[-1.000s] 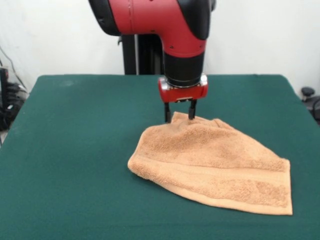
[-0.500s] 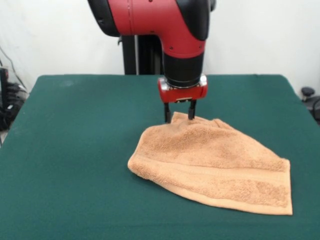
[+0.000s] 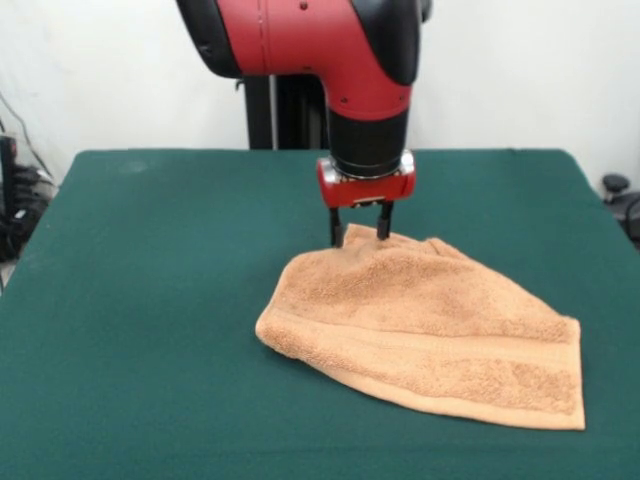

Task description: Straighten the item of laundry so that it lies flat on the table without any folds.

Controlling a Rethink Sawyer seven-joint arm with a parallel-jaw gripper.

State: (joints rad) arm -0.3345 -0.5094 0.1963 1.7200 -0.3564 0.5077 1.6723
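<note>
The orange-tan towel point(image 3: 430, 335) lies folded over on the green table point(image 3: 150, 300), right of centre, with a woven band along its near edge. Its far corner rises to a small peak. My gripper point(image 3: 359, 234) comes straight down from the red arm onto that far corner. Its two black fingers point(image 3: 335, 232) stand apart, one on each side of the peak, with their tips at the cloth. The gripper looks open.
The robot's black pedestal point(image 3: 275, 110) stands behind the table's far edge. Dark cables and gear point(image 3: 15, 210) hang off the left side, and a black object point(image 3: 620, 195) sits past the right edge.
</note>
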